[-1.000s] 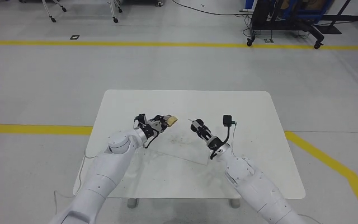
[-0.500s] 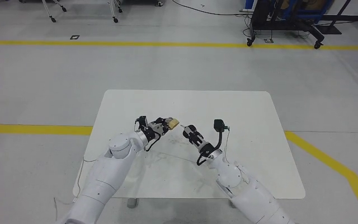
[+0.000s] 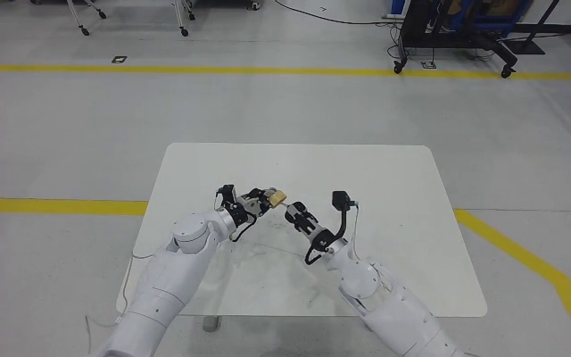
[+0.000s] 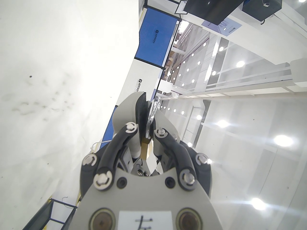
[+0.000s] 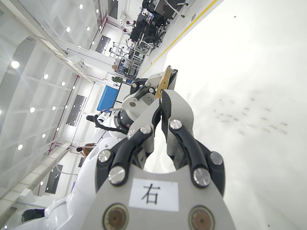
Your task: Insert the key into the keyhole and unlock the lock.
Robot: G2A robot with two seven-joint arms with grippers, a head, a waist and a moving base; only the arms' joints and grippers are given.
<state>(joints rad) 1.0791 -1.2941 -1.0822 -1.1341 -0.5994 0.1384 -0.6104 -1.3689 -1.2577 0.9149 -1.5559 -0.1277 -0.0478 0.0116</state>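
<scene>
Just left of centre in the top view, the left gripper (image 3: 265, 195) is clamped on the brass lock (image 3: 277, 194), above the white table (image 3: 393, 178). The right gripper (image 3: 291, 211) sits just lower right of the lock, fingers pressed together; whatever they pinch is too small to tell.

Bright, even light came from rows of round ceiling lamps (image 4: 240, 64), several of which flared into streaked glare in the left wrist view. The white worktop (image 3: 393, 178) looked nearly washed out under it (only faint grey smudges (image 5: 247, 115) broke its glow), and both wrist views bowed toward their edges.
</scene>
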